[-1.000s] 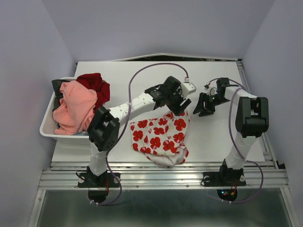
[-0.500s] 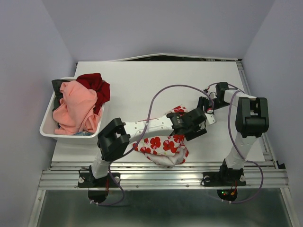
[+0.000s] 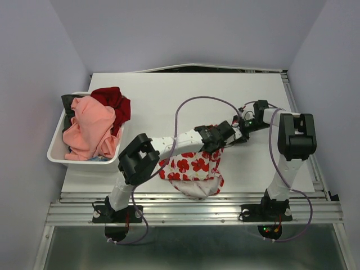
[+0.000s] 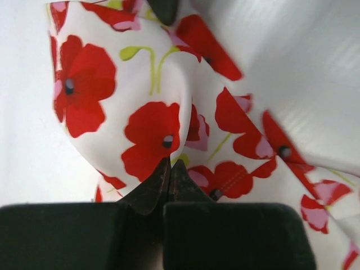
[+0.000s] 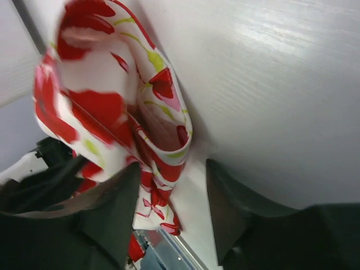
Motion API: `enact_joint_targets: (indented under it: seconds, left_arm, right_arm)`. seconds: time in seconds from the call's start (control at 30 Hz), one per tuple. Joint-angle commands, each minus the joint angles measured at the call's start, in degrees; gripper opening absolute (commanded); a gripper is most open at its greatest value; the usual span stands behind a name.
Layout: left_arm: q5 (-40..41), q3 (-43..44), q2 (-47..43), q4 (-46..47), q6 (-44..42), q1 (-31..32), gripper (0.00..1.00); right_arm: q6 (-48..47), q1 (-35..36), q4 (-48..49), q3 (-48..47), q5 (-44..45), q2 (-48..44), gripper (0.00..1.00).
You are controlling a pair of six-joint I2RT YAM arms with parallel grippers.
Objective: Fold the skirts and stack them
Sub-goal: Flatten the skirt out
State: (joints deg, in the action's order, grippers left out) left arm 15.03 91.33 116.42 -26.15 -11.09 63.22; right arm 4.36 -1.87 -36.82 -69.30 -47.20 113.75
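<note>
pinching a fold of the white flower skirt (image 4: pixel 112 101), the left gripper (image 4: pixel 169 171) is clamped tight; the right gripper (image 5: pixel 171 183) hangs spread beside its edge, gripping nothing. skirt's bunched on the table (image 3: pixel 169 95) by its near edge, so i'd guess next is pulling it flat toward the roomy far side

A white bin (image 3: pixel 55 151) sits at the table's (image 3: pixel 169 95) left edge

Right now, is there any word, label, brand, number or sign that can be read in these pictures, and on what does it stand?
None can be read: no text shows on the flowered skirt, the white bin or the table. The skirt bears only a red flower print.
</note>
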Motion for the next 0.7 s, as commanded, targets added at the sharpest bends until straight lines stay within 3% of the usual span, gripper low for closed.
enact_joint_targets:
  seconds: [0.0, 0.13, 0.23, 0.27, 0.33, 0.53, 0.67]
  left_arm:
    - [-11.7, 5.9, -5.3, -2.1, 1.6, -11.0, 0.00]
    - [-24.2, 5.1, -8.8, 0.7, 0.8, -18.5, 0.00]
    - [-31.7, 5.6, -6.8, 0.6, 0.4, -24.9, 0.00]
    - [-33.7, 6.4, -5.7, 0.1, 0.7, -26.8, 0.00]
    - [-38.9, 10.4, -1.7, -1.4, 1.5, -32.1, 0.07]
    - [-36.2, 14.3, 0.7, -3.5, -3.1, -37.5, 0.29]
    - [-27.1, 14.8, -2.1, -1.9, -6.3, -37.6, 0.45]
  right_arm:
    - [-0.1, 1.8, 4.0, -0.7, 2.0, 4.5, 0.50]
    - [0.5, 2.3, 6.4, -0.4, 2.5, 6.2, 0.38]
    - [1.6, 2.3, 8.5, -0.2, 3.6, 6.8, 0.24]
    - [1.9, 2.3, 9.0, -0.2, 3.9, 6.9, 0.14]
    - [2.1, 2.8, 9.7, -0.4, 5.3, 7.0, 0.02]
    - [0.4, 2.8, 9.6, 1.0, 8.5, 3.8, 0.01]
    - [-0.6, 2.8, 9.5, 2.4, 8.4, 0.5, 0.01]
